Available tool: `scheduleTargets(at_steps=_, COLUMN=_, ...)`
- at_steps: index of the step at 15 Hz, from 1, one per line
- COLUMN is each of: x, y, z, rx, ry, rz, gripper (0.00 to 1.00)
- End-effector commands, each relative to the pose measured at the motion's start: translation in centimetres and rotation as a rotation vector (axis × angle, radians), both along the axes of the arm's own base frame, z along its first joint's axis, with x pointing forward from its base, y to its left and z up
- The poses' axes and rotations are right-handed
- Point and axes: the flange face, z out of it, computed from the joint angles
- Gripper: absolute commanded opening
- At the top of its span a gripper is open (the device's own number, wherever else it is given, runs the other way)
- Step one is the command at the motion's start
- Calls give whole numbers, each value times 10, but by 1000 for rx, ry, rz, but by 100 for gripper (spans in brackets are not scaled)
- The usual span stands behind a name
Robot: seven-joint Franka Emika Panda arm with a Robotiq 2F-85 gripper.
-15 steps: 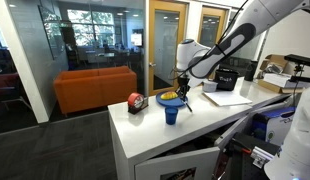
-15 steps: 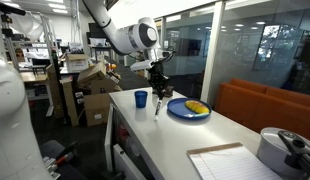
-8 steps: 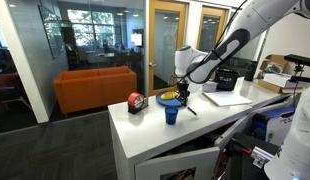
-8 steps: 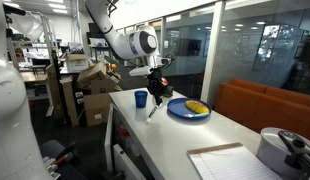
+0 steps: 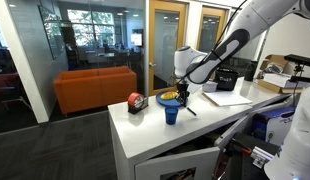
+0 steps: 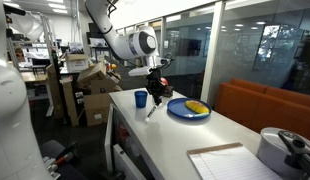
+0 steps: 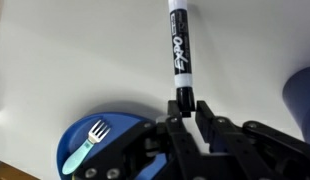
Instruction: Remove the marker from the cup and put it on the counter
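Observation:
My gripper (image 7: 185, 108) is opening around one end of the marker (image 7: 178, 45), a dark stick with a white label. The marker slants down and away from the jaws over the white counter (image 7: 75, 60). In both exterior views the gripper (image 5: 181, 92) (image 6: 155, 88) hangs low over the counter (image 5: 145, 128) (image 6: 165, 140), with the marker (image 5: 189, 106) (image 6: 152, 107) tilted below it, outside the cup. I cannot tell whether its far end touches the counter. The deep-blue cup (image 5: 172, 113) (image 6: 141, 98) stands upright beside the gripper; its rim shows at the right edge of the wrist view (image 7: 303, 90).
A blue plate (image 6: 180, 113) (image 7: 80, 135) holding a light fork (image 7: 90, 140) and a yellow item (image 6: 197, 107) lies next to the gripper. A red-and-black rounded object (image 5: 136, 101) sits near the counter's far corner. Papers (image 5: 227, 98) lie further along.
In the first half second the gripper came down a little and the held marker tipped from nearly upright to slanted. Since then little has moved, but the jaws are opening.

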Motion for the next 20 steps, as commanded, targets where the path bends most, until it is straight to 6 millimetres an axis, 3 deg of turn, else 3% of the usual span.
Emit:
scheduleTargets(at_steps=1, x=3, y=1, z=1, rx=12, ry=12, rz=9, gripper=55)
scheduleTargets(at_steps=5, x=4, y=1, z=5, rx=19, ry=4, rz=0, gripper=84)
scheduleTargets(at_steps=7, x=3, y=0, z=15, rx=47, ry=-2, rz=-30, gripper=97)
scheduleTargets(at_steps=8, x=3, y=2, z=5, rx=24, ry=-12, rz=-21, gripper=99)
scheduleTargets(at_steps=9, x=3, y=2, z=7, rx=28, ry=-16, rz=-22, gripper=87)
scheduleTargets(at_steps=11, x=3, y=2, z=5, rx=28, ry=-11, rz=-22, gripper=99)
scheduleTargets(at_steps=20, x=3, y=2, z=4, rx=28, ry=-10, rz=-22, gripper=100)
